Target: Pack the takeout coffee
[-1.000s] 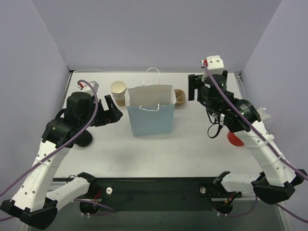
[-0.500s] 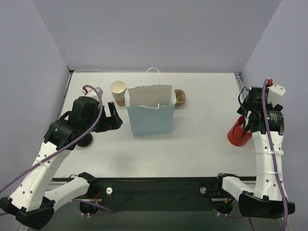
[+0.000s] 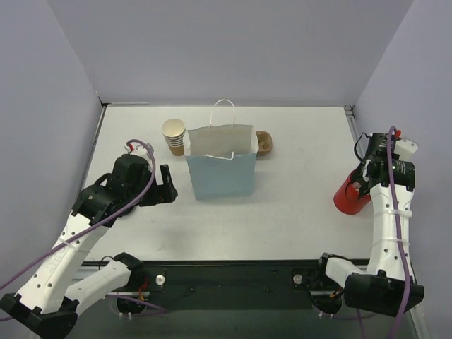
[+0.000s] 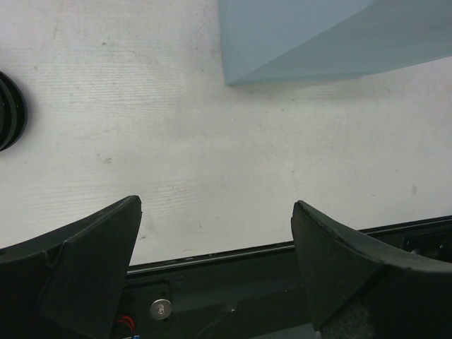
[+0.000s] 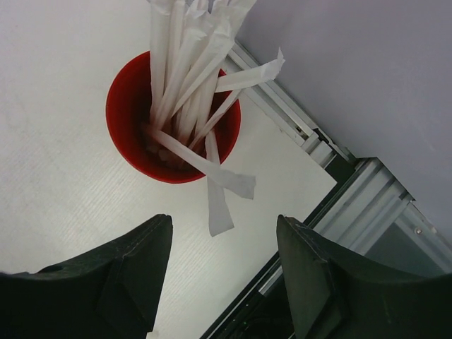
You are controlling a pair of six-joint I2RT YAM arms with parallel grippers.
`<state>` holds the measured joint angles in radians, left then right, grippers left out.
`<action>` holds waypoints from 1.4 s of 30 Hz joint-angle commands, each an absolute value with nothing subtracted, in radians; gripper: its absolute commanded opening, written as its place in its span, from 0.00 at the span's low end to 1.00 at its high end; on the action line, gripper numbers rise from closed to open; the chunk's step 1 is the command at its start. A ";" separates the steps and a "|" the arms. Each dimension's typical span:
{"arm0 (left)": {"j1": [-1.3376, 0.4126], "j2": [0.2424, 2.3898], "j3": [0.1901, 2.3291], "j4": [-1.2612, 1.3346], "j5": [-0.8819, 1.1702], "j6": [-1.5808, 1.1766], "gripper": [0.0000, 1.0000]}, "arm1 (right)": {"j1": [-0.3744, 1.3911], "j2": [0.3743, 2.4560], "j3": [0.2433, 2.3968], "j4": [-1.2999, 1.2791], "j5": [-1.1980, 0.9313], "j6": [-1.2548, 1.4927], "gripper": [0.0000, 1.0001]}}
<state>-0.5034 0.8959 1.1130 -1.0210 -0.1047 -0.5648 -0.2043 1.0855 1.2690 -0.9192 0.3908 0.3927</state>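
The white bench (image 3: 282, 219) bears one pale-blue paper bag (image 3: 220, 175) at centre. Two hands, both released: left hand (image 4: 215, 208) beside the bag, right hand (image 5: 224, 220) over one red cup of straws (image 5: 134, 152). One tan cup stack (image 3: 174, 135) stands rear-left. One brown moulded-pulp tray (image 3: 263, 143) peeks out behind the bag, well apart from both hands.

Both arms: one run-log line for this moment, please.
left gripper open, empty, left of blue bag | right gripper open, empty, above red straw cup | pulp tray behind bag
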 commanded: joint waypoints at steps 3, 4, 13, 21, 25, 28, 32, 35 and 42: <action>-0.514 0.897 1.134 -0.968 -0.133 -0.515 0.98 | -0.267 1.128 1.215 -0.936 0.380 0.411 0.58; -0.515 0.899 1.132 -0.965 -0.133 -0.514 0.97 | -0.282 1.120 1.206 -0.930 0.364 0.417 0.56; -0.583 0.922 1.169 -0.977 -0.222 -0.472 0.97 | -0.298 1.101 1.131 -0.851 0.261 0.400 0.47; -0.627 0.939 1.192 -0.994 -0.285 -0.446 0.97 | -0.298 1.103 1.077 -0.833 0.265 0.440 0.30; -0.641 0.939 1.201 -1.002 -0.310 -0.443 0.97 | -0.298 1.089 1.080 -0.833 0.288 0.417 0.26; -0.649 0.937 1.200 -0.999 -0.316 -0.442 0.97 | -0.298 1.092 1.094 -0.834 0.287 0.410 0.32; -0.650 0.931 1.200 -1.003 -0.319 -0.440 0.97 | -0.298 1.075 1.120 -0.838 0.295 0.388 0.45; -0.653 0.930 1.201 -1.002 -0.319 -0.442 0.97 | -0.298 1.086 1.141 -0.845 0.311 0.371 0.46; -0.653 0.927 1.210 -1.012 -0.328 -0.443 0.97 | -0.298 1.098 1.149 -0.850 0.333 0.339 0.36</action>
